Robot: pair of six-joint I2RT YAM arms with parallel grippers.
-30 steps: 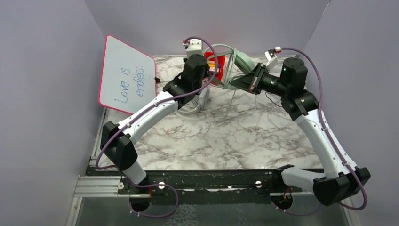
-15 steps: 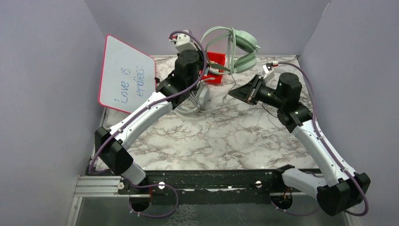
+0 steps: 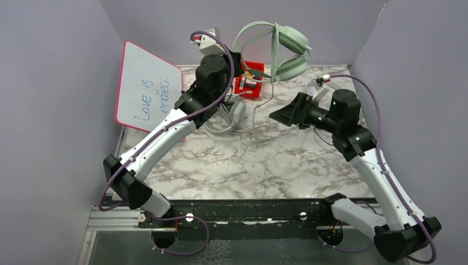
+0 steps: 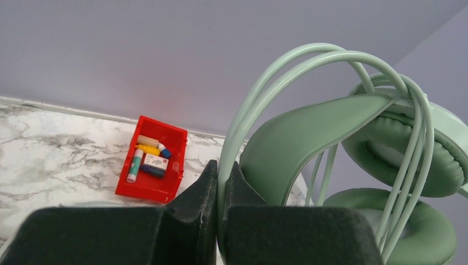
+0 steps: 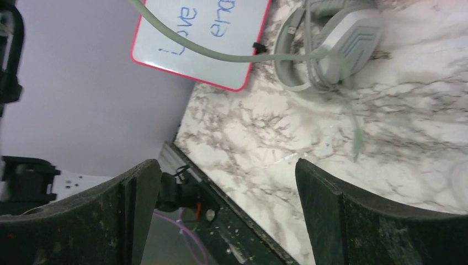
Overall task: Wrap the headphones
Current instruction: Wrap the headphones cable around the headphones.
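The mint-green headphones (image 3: pixel 287 52) hang in the air near the back wall. My left gripper (image 3: pixel 240 58) is shut on their thin headband wire, which is pinched between the fingers (image 4: pixel 223 176). The padded band and ear cups (image 4: pixel 353 132) hang to the right, with cable loops draped over the band. The loose mint cable (image 3: pixel 255 107) dangles to the table. My right gripper (image 3: pixel 281 115) stands open and empty, below and right of the headset, over bare marble (image 5: pixel 226 165). The grey-white headphones (image 3: pixel 229 115) lie on the table under the left arm, and they show in the right wrist view too (image 5: pixel 336 38).
A red bin (image 3: pixel 251 84) with markers and small items sits at the back centre (image 4: pixel 152 165). A whiteboard with a pink rim (image 3: pixel 146 88) leans against the left wall (image 5: pixel 204 33). Purple walls enclose three sides. A black rail runs along the near edge (image 3: pixel 248 210).
My left arm has lifted the mint headphones higher, towards the back wall. My right gripper went from shut to wide open and moved down and a little towards the front, away from the headset.
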